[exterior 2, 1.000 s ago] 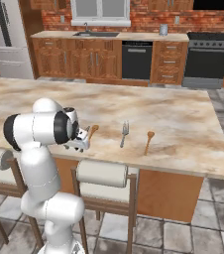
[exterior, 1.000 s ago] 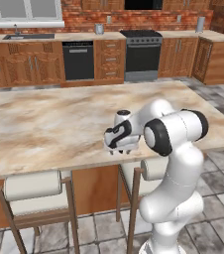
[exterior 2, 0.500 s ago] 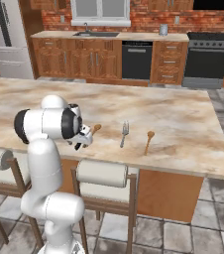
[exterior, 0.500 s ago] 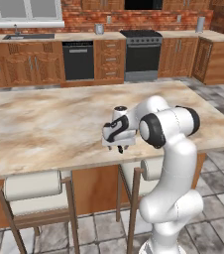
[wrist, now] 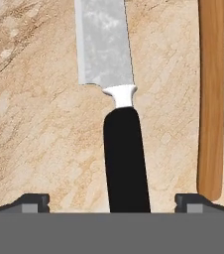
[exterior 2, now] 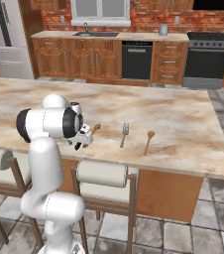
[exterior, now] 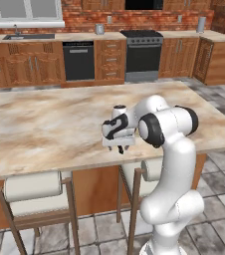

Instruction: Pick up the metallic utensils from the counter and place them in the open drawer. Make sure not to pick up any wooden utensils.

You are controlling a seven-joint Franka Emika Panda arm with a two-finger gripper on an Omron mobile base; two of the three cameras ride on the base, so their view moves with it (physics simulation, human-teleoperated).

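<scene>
The gripper [wrist: 112, 201] hangs low over the counter [exterior: 45, 124], a big stone top with swirly beige and brown marks. Its two dark fingertips [wrist: 32, 202] stand wide apart, one on each side of the knife [wrist: 119, 124], and they hold nothing. The knife lies flat on the stone. It has a smooth, round black handle, a small white neck, and a flat, shiny grey blade with cloudy patches. The handle sits in the middle of the gap between the tips, not touching either one.

Just beside the knife lies a long, thin wooden handle [wrist: 211, 99], light brown and smooth, with a rounded end near one fingertip. From the right base view, the gripper [exterior 2: 83, 140] is down at the near edge of the counter. A slim grey metal fork [exterior 2: 124, 134] lies flat a little way off, with its prongs pointing away. Past it lies a wooden spoon [exterior 2: 148, 141] with a round bowl and a thin stick handle.
</scene>
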